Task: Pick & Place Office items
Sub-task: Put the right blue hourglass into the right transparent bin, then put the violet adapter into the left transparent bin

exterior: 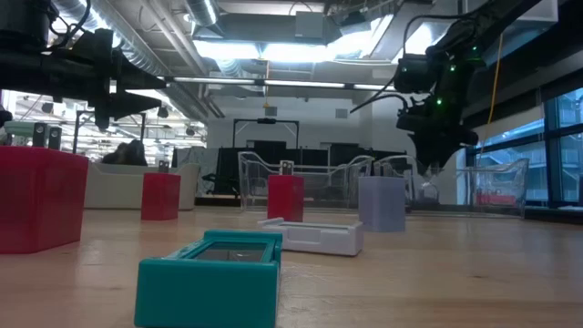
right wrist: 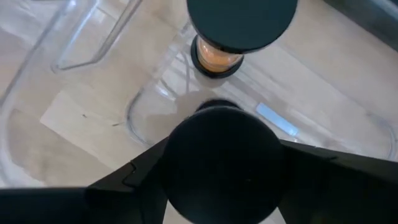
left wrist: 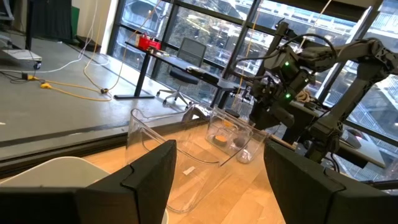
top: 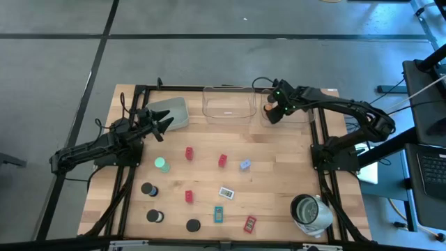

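Wooden tabletop carries a clear tray [top: 294, 120] at its far edge, and directly above it the right gripper [right wrist: 225, 163] holds a black cap [right wrist: 224, 165] between part-open fingers, best released low, clear of the orange-banded cap [right wrist: 217, 57] already inside.

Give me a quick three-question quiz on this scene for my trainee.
1. True or false: the left gripper holds a red block.
2. The right gripper is above: A grey tray; B clear tray; C silvery container.
3. What colour is the disc nearest the left gripper?
Key: 1 false; 2 B; 3 green.
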Available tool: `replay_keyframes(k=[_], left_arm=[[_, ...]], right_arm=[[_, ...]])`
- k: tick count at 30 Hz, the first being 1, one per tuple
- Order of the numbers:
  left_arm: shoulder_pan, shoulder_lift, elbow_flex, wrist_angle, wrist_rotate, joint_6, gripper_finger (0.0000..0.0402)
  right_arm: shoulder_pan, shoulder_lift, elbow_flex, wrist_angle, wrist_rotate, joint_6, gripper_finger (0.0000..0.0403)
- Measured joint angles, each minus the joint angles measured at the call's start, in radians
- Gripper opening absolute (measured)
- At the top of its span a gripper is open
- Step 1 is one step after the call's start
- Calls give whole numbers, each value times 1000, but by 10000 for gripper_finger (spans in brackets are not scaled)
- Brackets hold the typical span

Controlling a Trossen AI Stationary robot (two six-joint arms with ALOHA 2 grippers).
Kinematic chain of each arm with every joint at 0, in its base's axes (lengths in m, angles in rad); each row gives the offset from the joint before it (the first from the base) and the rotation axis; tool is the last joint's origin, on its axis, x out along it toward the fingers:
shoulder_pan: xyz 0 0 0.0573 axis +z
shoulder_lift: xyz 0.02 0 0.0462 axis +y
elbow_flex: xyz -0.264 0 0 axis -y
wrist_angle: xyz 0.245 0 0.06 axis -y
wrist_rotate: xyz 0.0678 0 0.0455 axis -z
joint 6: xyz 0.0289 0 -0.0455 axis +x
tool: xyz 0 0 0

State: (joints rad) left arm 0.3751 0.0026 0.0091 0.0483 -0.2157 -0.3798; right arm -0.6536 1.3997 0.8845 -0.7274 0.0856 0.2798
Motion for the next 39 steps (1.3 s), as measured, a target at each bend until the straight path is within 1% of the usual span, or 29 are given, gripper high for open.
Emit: replay_keyframes(k=[4,7,9,14,24,27,31,35,39], left_arm=[[0,0,0,0,0,0,240],[0,0,0,0,0,0,239],[0,0,0,0,0,0,240],[0,0,0,0,0,0,240],[0,0,0,0,0,0,240],[0,0,0,0,2,4,239],[0,0,0,13,31,74,240],[0,0,0,65,62,102,240],[0,0,0,96,103,112,240]], right_arm=[[1,21,0,16,-2,0,205],[1,26,0,29,-16,-1,205],[1,26,0,36,-23,-1,214],[1,26,0,44,-23,-1,252],[1,26,7,28,-23,-2,278],[1,26,47,-19,-23,-24,289],[1,26,137,-119,-23,-59,299],[1,26,230,-194,-23,-87,301],[1,26,309,-232,-23,-106,296]])
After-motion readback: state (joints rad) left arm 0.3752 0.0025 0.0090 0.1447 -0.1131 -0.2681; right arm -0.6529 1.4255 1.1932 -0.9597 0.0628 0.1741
